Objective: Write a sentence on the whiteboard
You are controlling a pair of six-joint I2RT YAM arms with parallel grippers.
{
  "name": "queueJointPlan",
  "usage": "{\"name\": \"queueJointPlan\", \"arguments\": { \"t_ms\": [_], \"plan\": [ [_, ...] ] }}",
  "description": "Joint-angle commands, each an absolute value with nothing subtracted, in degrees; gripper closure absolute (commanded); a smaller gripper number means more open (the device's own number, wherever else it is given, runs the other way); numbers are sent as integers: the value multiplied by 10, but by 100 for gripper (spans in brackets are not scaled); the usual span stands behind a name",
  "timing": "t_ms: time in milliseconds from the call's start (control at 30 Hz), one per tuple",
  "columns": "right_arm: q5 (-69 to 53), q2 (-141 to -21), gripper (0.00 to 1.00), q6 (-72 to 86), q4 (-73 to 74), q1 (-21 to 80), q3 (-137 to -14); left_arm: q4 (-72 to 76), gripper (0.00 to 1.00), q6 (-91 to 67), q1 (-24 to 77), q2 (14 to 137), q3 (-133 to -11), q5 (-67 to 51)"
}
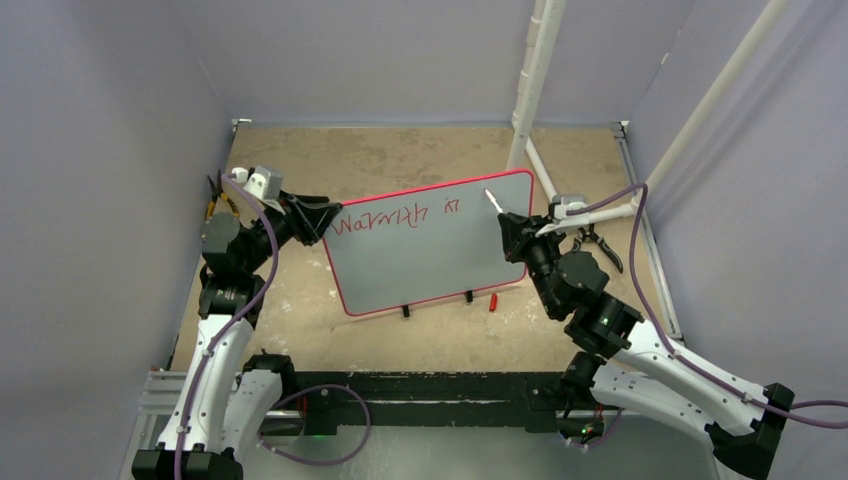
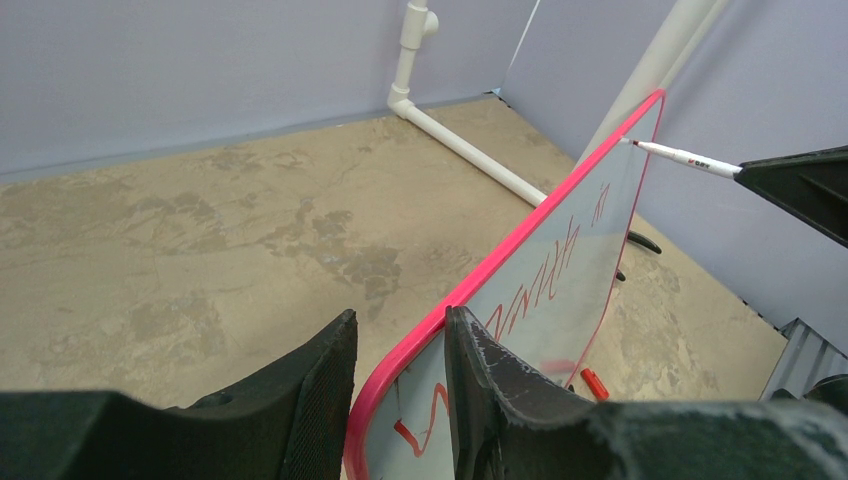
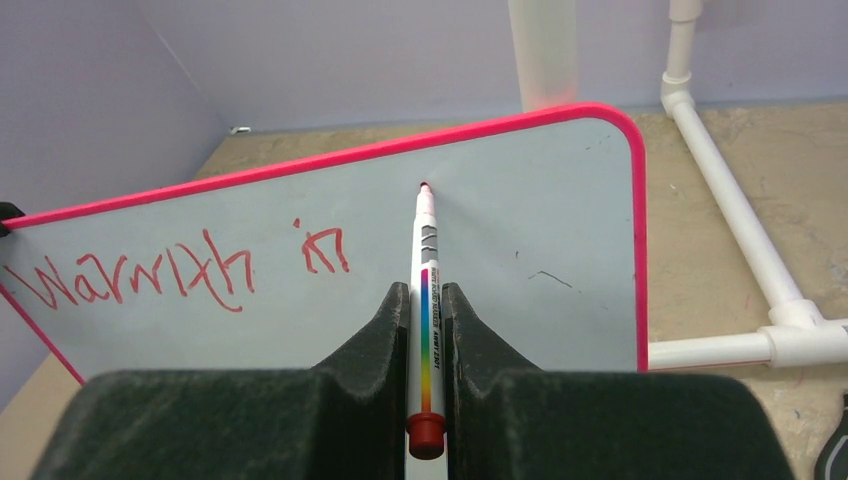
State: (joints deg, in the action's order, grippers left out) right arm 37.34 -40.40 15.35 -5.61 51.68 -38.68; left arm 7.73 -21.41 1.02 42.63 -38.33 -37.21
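The whiteboard (image 1: 430,265) stands tilted on two black feet, with a red rim (image 2: 520,235). Red lettering (image 1: 395,218) on its top line reads "Warmth in" in the right wrist view (image 3: 150,275); no second line shows. My left gripper (image 1: 325,220) is closed on the board's upper left corner, one finger in front and one behind (image 2: 400,325). My right gripper (image 1: 510,232) is shut on a white marker (image 3: 424,250) with a rainbow stripe. The marker's red tip (image 3: 424,188) is at the board's face to the right of "in". The marker also shows in the left wrist view (image 2: 685,158).
A red marker cap (image 1: 493,300) lies on the table by the board's right foot. A white pipe frame (image 1: 530,80) stands behind and right of the board. Purple walls close in the table on three sides.
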Motion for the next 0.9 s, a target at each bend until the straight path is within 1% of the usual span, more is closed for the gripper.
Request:
{"name": "queueJointPlan", "arguments": {
  "t_ms": [0,167,367,867],
  "plan": [
    [361,-411,100,133,-96,508,-404,76,64,-207,10,426,-381,-383],
    [340,-415,100,121,-105,507,-408,75,64,-206,10,426,-381,-383],
    [318,-423,100,141,-80,507,-402,75,64,-206,10,425,-381,-384],
    [314,-398,100,256,21,508,-362,79,64,-209,10,422,-380,-386]
  ]
}}
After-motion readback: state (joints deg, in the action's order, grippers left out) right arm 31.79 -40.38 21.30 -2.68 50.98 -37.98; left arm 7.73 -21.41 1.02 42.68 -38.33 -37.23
